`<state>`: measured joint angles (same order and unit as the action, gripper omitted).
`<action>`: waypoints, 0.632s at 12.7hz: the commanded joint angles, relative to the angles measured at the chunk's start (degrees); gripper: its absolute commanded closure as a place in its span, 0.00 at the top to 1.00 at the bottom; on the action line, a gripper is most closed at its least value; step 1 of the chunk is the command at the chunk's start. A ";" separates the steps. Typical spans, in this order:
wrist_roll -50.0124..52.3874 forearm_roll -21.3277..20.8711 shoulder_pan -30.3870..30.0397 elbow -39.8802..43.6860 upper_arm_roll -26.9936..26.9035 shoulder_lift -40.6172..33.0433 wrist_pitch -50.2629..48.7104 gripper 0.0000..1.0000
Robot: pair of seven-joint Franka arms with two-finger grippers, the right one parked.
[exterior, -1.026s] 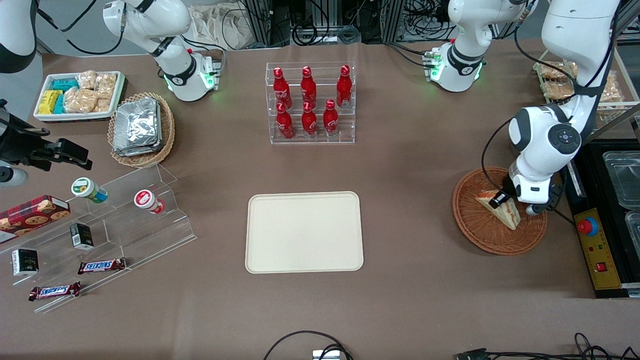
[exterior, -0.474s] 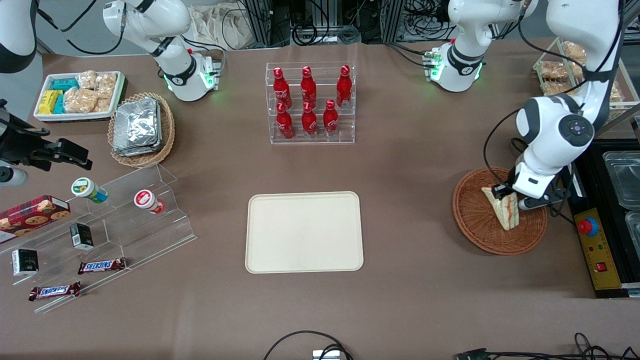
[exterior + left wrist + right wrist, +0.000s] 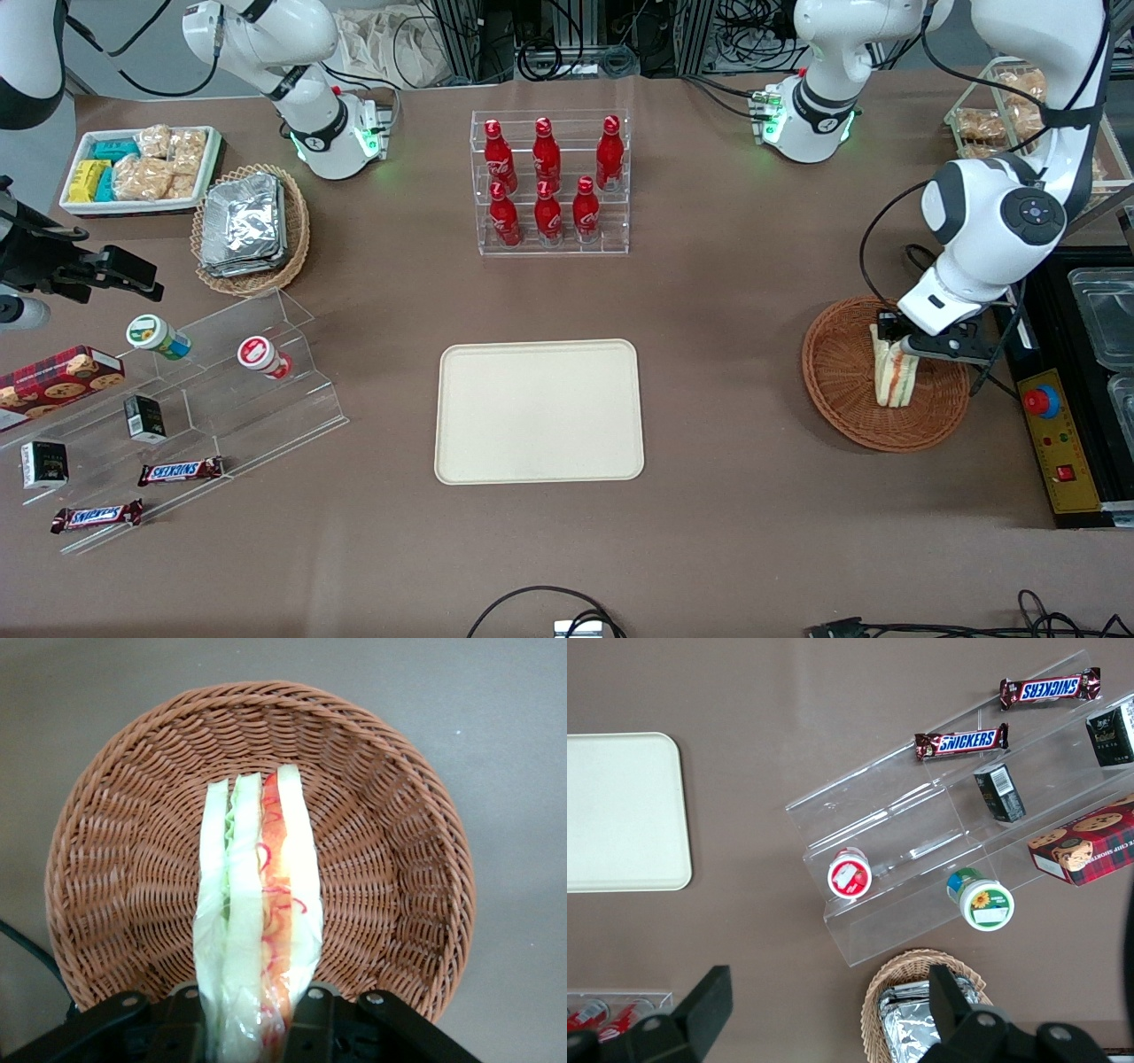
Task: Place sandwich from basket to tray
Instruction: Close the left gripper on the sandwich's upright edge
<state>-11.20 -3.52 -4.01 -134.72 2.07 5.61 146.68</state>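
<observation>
Sandwich (image 3: 891,379) stands on edge in the front view, clamped at its upper end by the gripper (image 3: 897,345) over the basket (image 3: 842,399), well apart from the tray (image 3: 539,411) on the counter (image 3: 726,283).

In the left wrist view, the jaws pinch the sandwich (image 3: 259,912) between them, its filling layers facing the camera, above the basket (image 3: 390,842).

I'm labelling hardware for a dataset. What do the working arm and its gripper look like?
The working arm has glossy white rounded shells with grey joint bands and a dark round cap. A black cable loops beside it. Its base glows green. The gripper, over the basket, has black fingers.
</observation>
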 commanded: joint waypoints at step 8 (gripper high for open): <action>5.22 1.58 0.23 19.56 9.52 -1.66 -22.20 0.24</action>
<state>-7.54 -2.94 -3.82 -121.30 9.78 3.21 130.52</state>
